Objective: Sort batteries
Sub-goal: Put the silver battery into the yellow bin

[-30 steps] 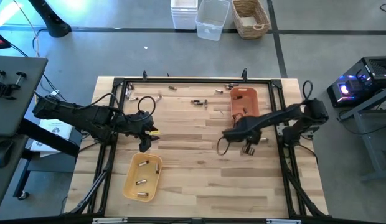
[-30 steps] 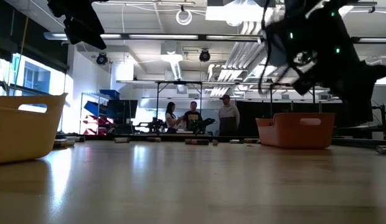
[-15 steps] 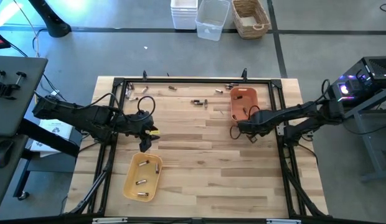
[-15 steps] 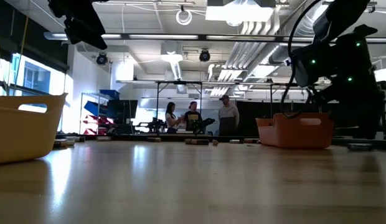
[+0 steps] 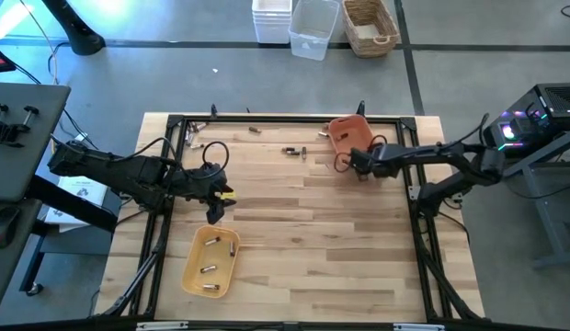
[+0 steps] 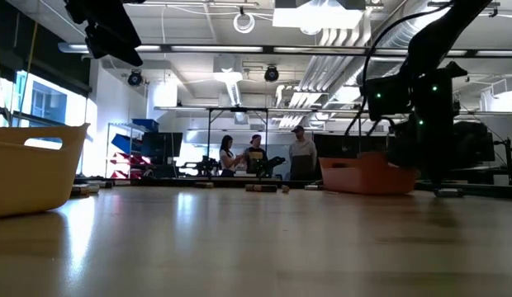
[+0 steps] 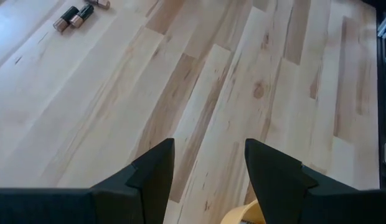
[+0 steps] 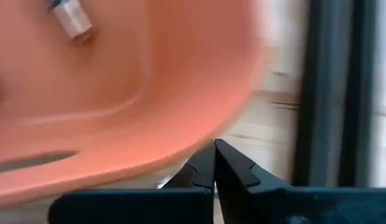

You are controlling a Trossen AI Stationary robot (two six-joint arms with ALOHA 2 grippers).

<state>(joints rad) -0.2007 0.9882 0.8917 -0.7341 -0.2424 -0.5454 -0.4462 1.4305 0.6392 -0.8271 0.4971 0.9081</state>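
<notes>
1. Nearest the front edge of the table (image 5: 294, 276), on its left half, lies the yellow tray (image 5: 211, 261). Its long axis runs roughly front to back, leaning slightly. Several batteries (image 5: 210, 268) lie inside it, most of them crosswise to the tray.
2. Just behind that tray hangs the left gripper (image 5: 214, 204), above bare wood. Its wrist view shows the two fingers (image 7: 154, 174) spread apart with nothing between them, and a corner of the yellow tray just beneath.
3. That same wrist view picks out two batteries (image 7: 75, 16) lying side by side on the boards, parallel and touching; the overhead camera does not make their pairing plain.
4. Farther back, on the right half, the right gripper (image 5: 354, 158) sits against the near end of the orange tray (image 5: 345, 134). Its wrist view shows the fingers (image 8: 202, 168) pressed together with no gap, tips at the tray's rim; whether they pinch the rim cannot be told.
5. The orange tray is skewed, with its long axis running diagonally. The right wrist view shows a battery (image 8: 71, 22) inside it, lying slantwise.
6. Beyond, loose batteries (image 5: 293, 152) lie strewn along the back of the table, mostly pointing left to right; more sit near the back left corner (image 5: 195, 142).
7. The table-level camera alone shows people (image 6: 256, 155) standing in the room behind.
</notes>
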